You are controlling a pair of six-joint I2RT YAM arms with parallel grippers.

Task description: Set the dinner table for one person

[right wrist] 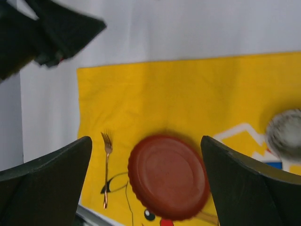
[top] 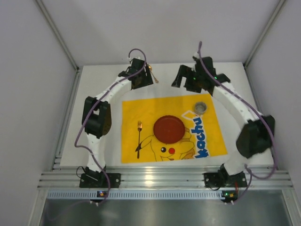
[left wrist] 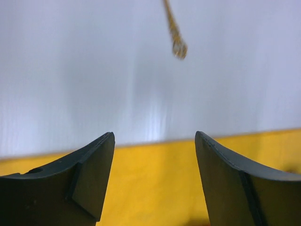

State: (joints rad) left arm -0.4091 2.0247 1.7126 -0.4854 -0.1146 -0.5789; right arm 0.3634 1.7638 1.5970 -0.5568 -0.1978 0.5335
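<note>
The white dinner table (top: 101, 80) carries a yellow cartoon mat (top: 141, 110). On the mat lie a red plate (top: 169, 129), a gold fork (top: 139, 134) to its left and a small grey cup (top: 201, 108) at its upper right. A thin gold utensil (top: 153, 74) lies on bare table beyond the mat. My left gripper (top: 142, 81) is open and empty over the mat's far edge (left wrist: 155, 188), just short of that utensil (left wrist: 176, 42). My right gripper (top: 179, 80) is open and empty, held high; under it are the plate (right wrist: 168, 176), fork (right wrist: 106, 165) and cup (right wrist: 284, 134).
White booth walls close in the table on three sides. An aluminium rail (top: 160, 179) runs along the near edge, where both arm bases are bolted. The left gripper's black body (right wrist: 51, 33) shows at the top left of the right wrist view.
</note>
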